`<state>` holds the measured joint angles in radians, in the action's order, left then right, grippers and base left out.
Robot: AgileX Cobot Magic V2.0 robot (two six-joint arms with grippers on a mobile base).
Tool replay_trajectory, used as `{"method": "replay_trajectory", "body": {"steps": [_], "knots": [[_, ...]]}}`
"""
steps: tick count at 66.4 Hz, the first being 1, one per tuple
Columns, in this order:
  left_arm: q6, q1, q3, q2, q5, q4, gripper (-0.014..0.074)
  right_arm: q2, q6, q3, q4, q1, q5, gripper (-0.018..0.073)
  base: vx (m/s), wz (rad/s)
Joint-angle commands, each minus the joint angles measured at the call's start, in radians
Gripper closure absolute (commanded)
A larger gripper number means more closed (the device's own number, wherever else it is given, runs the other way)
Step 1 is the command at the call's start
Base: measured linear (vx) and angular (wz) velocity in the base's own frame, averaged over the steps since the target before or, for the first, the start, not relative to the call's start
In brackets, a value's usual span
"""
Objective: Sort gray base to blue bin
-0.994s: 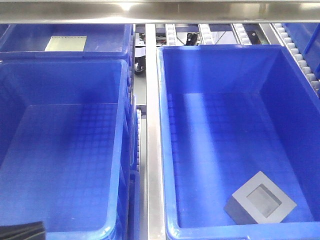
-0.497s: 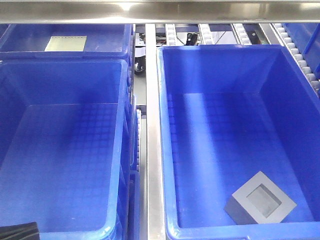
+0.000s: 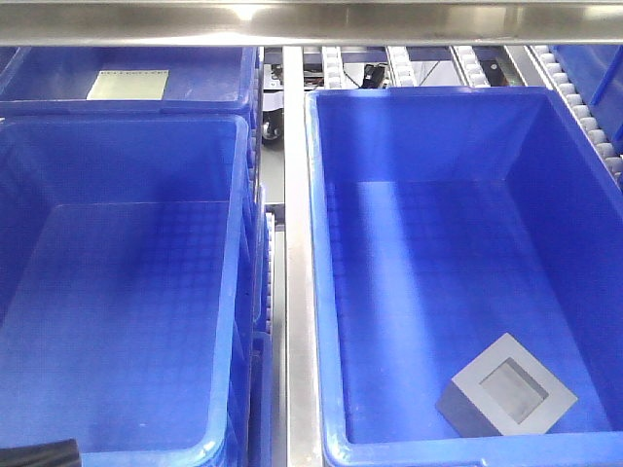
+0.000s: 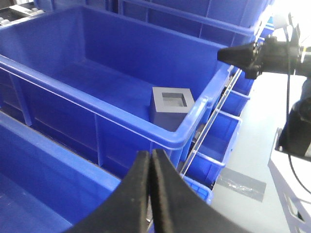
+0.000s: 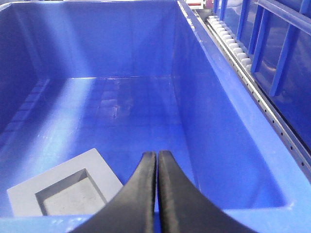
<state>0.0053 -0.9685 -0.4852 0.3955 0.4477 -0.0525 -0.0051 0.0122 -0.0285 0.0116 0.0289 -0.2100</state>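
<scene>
The gray base [image 3: 506, 397] lies in the near right corner of the right blue bin [image 3: 313, 195], recess facing up. It also shows in the left wrist view [image 4: 172, 107] and the right wrist view [image 5: 68, 191]. My right gripper [image 5: 156, 154] is shut and empty, above the near rim of the blue bin [image 5: 218, 121], just right of the base. My left gripper [image 4: 149, 153] is shut and empty, outside the blue bin [image 4: 121, 116], over the neighbouring crate. Only its black edge [image 3: 39, 454] shows in the front view.
A second blue crate [image 3: 117, 292] stands to the left. A third behind it holds a pale sheet [image 3: 128, 84]. A steel rail [image 3: 295, 243] runs between the crates. A steel bar [image 3: 311, 19] crosses the top. Roller tracks [image 3: 584, 107] run at the right.
The black edge of my left gripper has sunk lower in the bottom left corner of the front view. The gray base and the crates have not moved.
</scene>
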Motion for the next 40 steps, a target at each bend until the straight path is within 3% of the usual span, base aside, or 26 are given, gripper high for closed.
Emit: {"method": "replay_trajectory", "body": {"steps": [1, 15, 21, 28, 40], "knots": [[0.024, -0.002, -0.019, 0.008, -0.074, -0.037, 0.0603, 0.018, -0.012, -0.001, -0.005, 0.003, 0.06, 0.0564, 0.0, 0.0], [0.023, -0.002, 0.009, -0.007, -0.098, -0.034, 0.0603, 0.018, -0.012, -0.001, -0.005, 0.003, 0.06, 0.0564, 0.0, 0.0], [0.023, 0.035, 0.009, -0.053, -0.095, -0.034, 0.0603, 0.018, -0.012, -0.001, -0.005, 0.003, 0.06, 0.0564, 0.0, 0.0], [0.023, 0.173, 0.009, -0.136, -0.087, -0.017, 0.0603, 0.018, -0.012, -0.001, -0.005, 0.003, 0.06, 0.0564, 0.0, 0.0], [0.024, 0.468, 0.012, -0.3, -0.068, 0.025, 0.0603, 0.018, -0.012, -0.001, -0.005, 0.003, 0.06, 0.0564, 0.0, 0.0]]}}
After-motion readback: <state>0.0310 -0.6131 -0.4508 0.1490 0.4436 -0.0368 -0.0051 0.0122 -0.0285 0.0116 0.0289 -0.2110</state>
